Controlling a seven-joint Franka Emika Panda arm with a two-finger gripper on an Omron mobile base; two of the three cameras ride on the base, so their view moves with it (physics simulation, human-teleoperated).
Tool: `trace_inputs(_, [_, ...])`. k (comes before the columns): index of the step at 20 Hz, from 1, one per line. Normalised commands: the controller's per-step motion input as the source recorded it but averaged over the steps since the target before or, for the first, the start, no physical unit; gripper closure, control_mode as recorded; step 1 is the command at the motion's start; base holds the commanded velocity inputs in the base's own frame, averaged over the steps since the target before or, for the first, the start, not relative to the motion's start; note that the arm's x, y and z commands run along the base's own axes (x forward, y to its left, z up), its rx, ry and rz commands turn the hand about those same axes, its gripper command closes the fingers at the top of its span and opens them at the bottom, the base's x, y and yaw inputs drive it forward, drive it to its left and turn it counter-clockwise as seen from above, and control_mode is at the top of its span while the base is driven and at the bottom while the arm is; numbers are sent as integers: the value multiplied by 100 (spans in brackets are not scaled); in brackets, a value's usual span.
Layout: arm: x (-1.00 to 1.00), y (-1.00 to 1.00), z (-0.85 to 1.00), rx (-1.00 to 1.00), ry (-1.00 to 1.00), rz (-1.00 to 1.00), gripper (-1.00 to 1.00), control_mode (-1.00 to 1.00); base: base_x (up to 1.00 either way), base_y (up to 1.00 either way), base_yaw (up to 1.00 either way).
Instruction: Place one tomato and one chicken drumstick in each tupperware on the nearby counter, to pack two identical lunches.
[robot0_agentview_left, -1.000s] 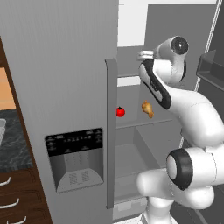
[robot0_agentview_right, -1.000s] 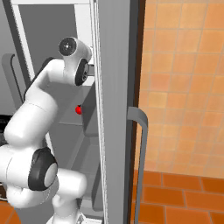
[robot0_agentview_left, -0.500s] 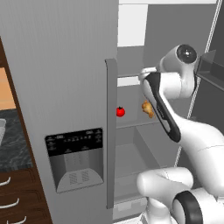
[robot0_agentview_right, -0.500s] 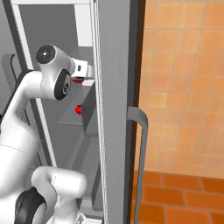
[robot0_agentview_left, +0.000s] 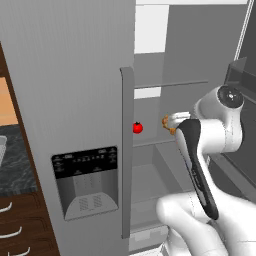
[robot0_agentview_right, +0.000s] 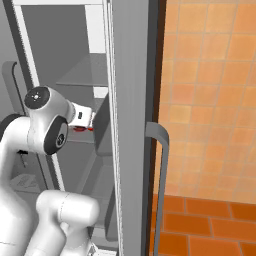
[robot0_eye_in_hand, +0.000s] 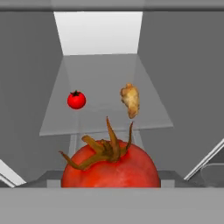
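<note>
- The white arm reaches into the open fridge, and its claw (robot0_agentview_left: 169, 123) hangs at the level of the glass shelf (robot0_eye_in_hand: 105, 118).
- A big tomato with a dry brown stem (robot0_eye_in_hand: 109, 168) sits right at the claw in the hand view, close under the camera; the fingertips are hidden behind it.
- From the right base view a bit of red (robot0_agentview_right: 81, 129) shows at the tip of the claw, so that tomato looks held between the fingers, which stand wide around it.
- Beyond the claw, further back on the glass shelf, lies a second, small-looking tomato (robot0_eye_in_hand: 76, 100), off to the left in the hand view.
- A chicken drumstick (robot0_eye_in_hand: 131, 100) lies just right of that tomato, apart from it, also beyond the claw.
- In the left base view the far tomato (robot0_agentview_left: 138, 128) sits left of the claw, near the fridge door's grey handle (robot0_agentview_left: 126, 150).
- Well off to the left, past the fridge door, a strip of black counter (robot0_agentview_left: 12, 165) shows over brown drawers.
</note>
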Motion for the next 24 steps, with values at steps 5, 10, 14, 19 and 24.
trace_inputs(5, [-61, 0, -78, 0, 7, -2, 100, -100, 0, 0, 0])
trace_inputs(10, [-5, -1, -6, 0, 1, 0, 100, -100, 0, 0, 0])
trace_inputs(14, [-4, 0, -1, 0, 2, 0, 100, -100, 0, 0, 0])
trace_inputs(19, [-23, 2, -5, 0, 2, 0, 100, 100, -48, 22, 2])
trace_inputs(24, [0, 0, 0, 0, 0, 0, 100, 100, -55, 93, 10])
